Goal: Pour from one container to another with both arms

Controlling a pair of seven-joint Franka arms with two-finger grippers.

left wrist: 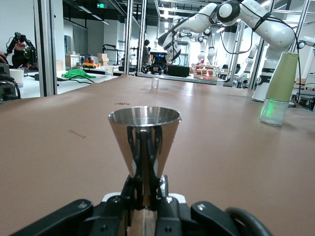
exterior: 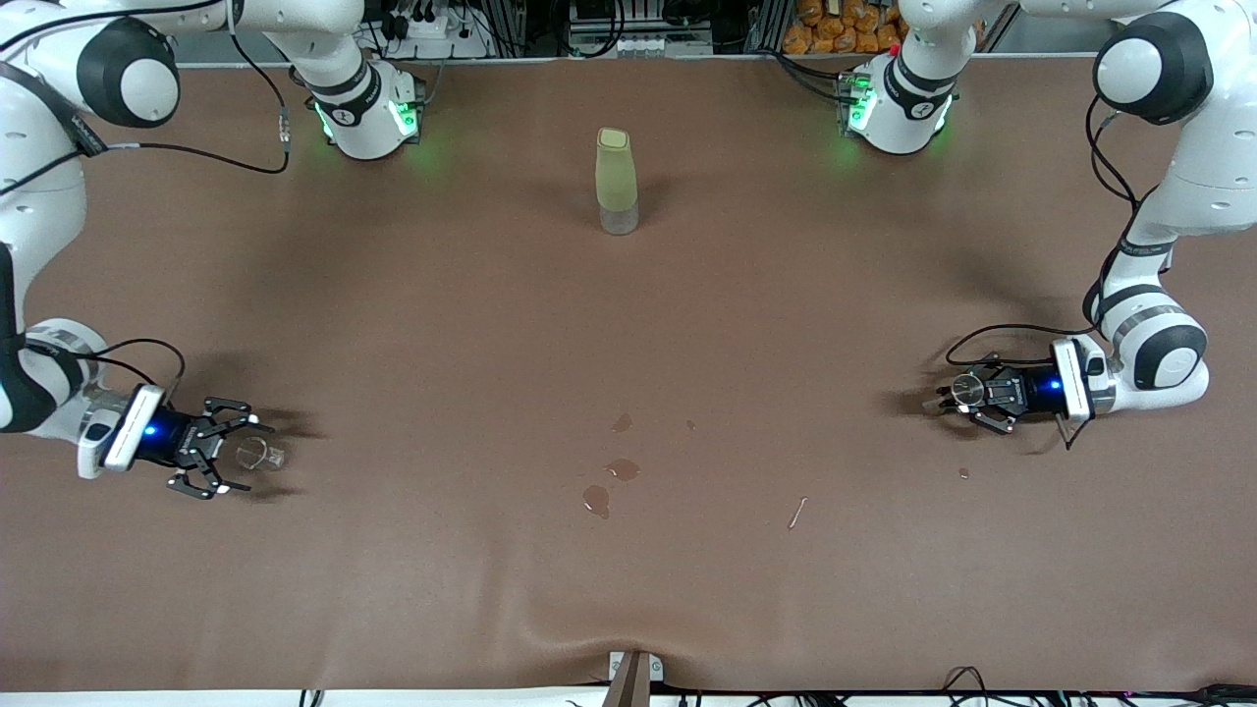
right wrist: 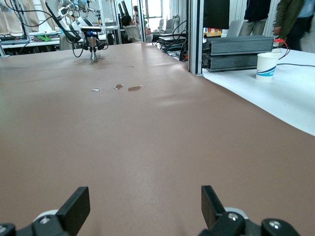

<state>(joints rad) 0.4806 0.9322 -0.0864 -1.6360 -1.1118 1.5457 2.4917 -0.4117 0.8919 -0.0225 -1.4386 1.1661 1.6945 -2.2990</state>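
Observation:
My left gripper (exterior: pixel 955 398) sits low at the left arm's end of the table, shut on the narrow base of a shiny metal cone cup (exterior: pixel 970 389). In the left wrist view the cup (left wrist: pixel 144 132) stands upright, mouth up, in the left gripper (left wrist: pixel 145 186). My right gripper (exterior: pixel 244 453) is low at the right arm's end, open, with a small clear glass (exterior: pixel 265 456) at its fingertips. The glass (left wrist: pixel 155 82) also shows far off in the left wrist view. The right wrist view shows the right gripper (right wrist: pixel 145 206) spread wide over bare table, and no glass is visible there.
A tall pale green bottle (exterior: pixel 617 182) stands mid-table near the arm bases, also seen as the bottle (left wrist: pixel 283 86). Small wet puddles (exterior: pixel 622 469) and a thin scrap (exterior: pixel 797 512) lie on the brown table cover (exterior: pixel 628 314), nearer the front camera.

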